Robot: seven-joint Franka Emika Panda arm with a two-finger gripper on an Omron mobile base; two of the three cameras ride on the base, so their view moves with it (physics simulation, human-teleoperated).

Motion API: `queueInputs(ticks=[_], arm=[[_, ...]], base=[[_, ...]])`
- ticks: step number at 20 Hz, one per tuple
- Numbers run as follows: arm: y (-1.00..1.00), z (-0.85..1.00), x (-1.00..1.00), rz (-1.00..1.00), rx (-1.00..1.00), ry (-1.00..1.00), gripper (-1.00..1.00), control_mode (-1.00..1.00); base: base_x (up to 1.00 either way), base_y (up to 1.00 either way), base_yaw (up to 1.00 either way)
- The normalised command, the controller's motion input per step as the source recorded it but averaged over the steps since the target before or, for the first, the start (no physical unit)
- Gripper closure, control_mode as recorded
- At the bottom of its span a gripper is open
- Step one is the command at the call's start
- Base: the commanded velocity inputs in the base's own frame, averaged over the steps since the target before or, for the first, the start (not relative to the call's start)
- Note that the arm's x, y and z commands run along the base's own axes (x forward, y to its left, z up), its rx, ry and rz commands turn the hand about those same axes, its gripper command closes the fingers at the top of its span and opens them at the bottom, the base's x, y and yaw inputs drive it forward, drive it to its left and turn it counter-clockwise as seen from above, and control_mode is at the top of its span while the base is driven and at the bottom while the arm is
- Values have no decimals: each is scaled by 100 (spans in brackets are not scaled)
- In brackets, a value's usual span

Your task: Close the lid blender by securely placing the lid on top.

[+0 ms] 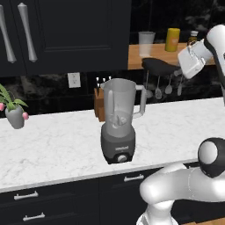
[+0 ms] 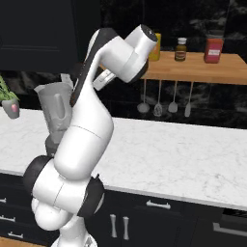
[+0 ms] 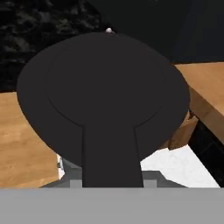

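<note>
One blender [image 1: 118, 121] is standing on the white marble counter [image 1: 52, 145] in the left base view, its clear jar open at the top and looking empty, while the black lid [image 1: 160, 66] is hanging high and well to the right of the jar, up by the wooden shelf [image 1: 136, 59], carried at the end of the white arm. On that shelf a clear glass cup [image 1: 146, 43] and a yellow container [image 1: 172, 39] are sitting; what they hold I cannot tell. In the right base view the arm is covering only the right edge of the jar, which is standing at far left, and two jars [image 2: 181, 48] are resting on the shelf. In the hand view the lid is spreading wide just ahead of the camera, its tab running down toward the gripper; the fingertips are hidden, so I cannot tell for sure whether they are clamped on the tab, though the lid is hanging off the counter. Risk, as I judge it: the lid is tilting, so it could land skewed on the rim, or its edge could knock the jar while travelling left and down.
</note>
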Motion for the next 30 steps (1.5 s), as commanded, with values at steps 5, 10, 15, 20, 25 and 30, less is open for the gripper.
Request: queueInputs(ticks=[5,10,15,20,25,30], arm=[[100,11,0,5,-10,23,100,-100],[61,-2,0,10,-5,-1,100,-100],[55,-14,3,9,-9,-12,100,-100],[37,-16,28,5,-12,-15,100,-100],[6,-20,22,0,-14,-6,100,-100],[-3,-17,15,2,-7,-9,100,-100]], base=[[0,0,0],[0,0,0],[0,0,0],[0,0,0],[0,0,0],[0,0,0]])
